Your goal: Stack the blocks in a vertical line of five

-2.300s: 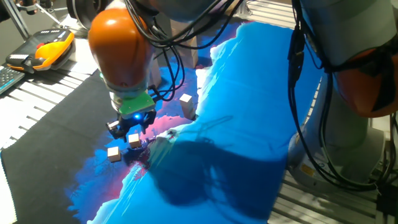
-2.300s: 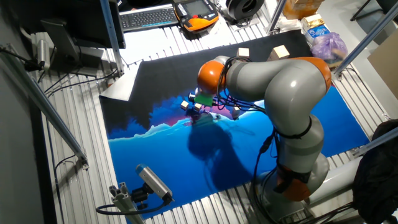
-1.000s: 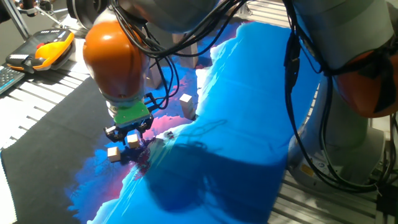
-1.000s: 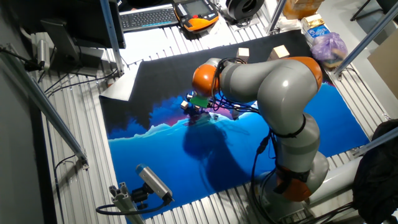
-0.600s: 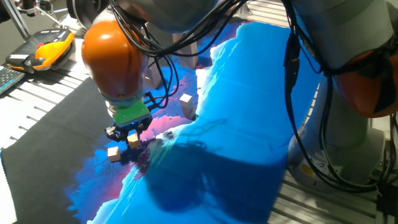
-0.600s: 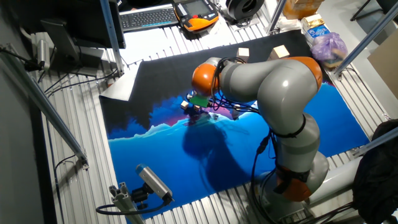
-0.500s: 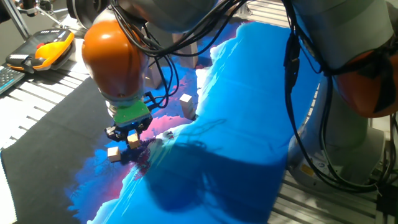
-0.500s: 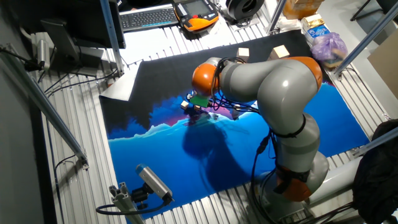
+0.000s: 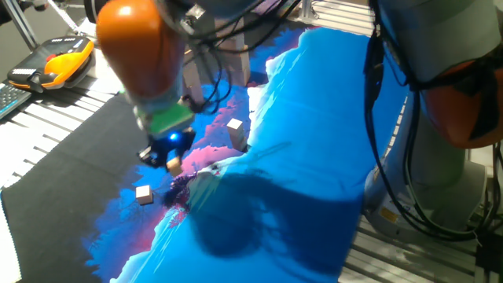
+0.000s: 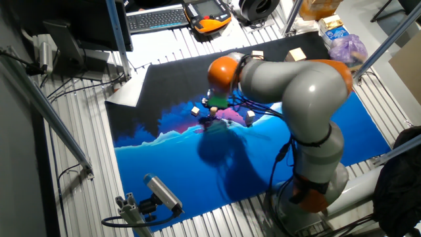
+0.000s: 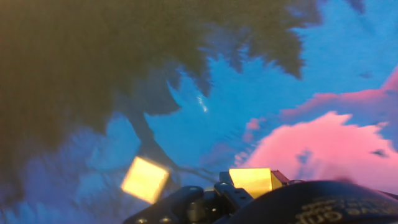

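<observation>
One block (image 9: 174, 164) is gripped in the closed tool (image 9: 167, 159) above the blue-and-pink cloth (image 9: 314, 141) covering the surface (image 9: 47, 126).

blocks (image 9: 144, 193): pale bare wood, matt, smooth faces | mat (image 9: 314, 157): printed blue/pink/black cloth-like sheet, matt, slightly wrinkled | arm shell (image 10: 289, 79): glossy grey and orange plastic | gripper (image 9: 167, 161): black matt body, green plastic collar | bench (image 10: 79, 118): ribbed bare metal, dull sheen

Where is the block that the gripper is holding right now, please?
In one fixed view, the held block sits in the gripper, raised above the mat, up-right of a loose block.
</observation>
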Robot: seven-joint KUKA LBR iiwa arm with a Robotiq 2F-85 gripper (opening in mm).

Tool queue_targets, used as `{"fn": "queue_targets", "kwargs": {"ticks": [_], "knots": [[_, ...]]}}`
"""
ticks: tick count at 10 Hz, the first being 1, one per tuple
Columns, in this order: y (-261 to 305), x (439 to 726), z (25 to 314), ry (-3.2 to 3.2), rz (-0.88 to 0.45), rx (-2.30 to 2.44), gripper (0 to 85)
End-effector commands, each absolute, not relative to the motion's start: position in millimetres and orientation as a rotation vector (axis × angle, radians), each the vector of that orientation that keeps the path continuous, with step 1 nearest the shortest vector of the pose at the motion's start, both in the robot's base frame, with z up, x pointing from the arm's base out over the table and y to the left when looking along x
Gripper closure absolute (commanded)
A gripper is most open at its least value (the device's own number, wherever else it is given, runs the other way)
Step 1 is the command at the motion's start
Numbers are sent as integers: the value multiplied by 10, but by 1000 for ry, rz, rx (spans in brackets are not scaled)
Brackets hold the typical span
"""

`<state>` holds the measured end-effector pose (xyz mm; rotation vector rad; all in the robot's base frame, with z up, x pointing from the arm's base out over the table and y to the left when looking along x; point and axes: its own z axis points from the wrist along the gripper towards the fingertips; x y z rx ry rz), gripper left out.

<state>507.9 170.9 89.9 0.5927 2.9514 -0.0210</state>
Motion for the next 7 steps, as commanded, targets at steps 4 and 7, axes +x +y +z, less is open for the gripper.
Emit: {"fn": "queue_targets", "kwargs": {"ticks": [4, 7], "knots": [[1084, 4859, 1592, 3087, 61, 155, 850], [912, 4879, 1718, 3104, 30, 45, 850]]}}
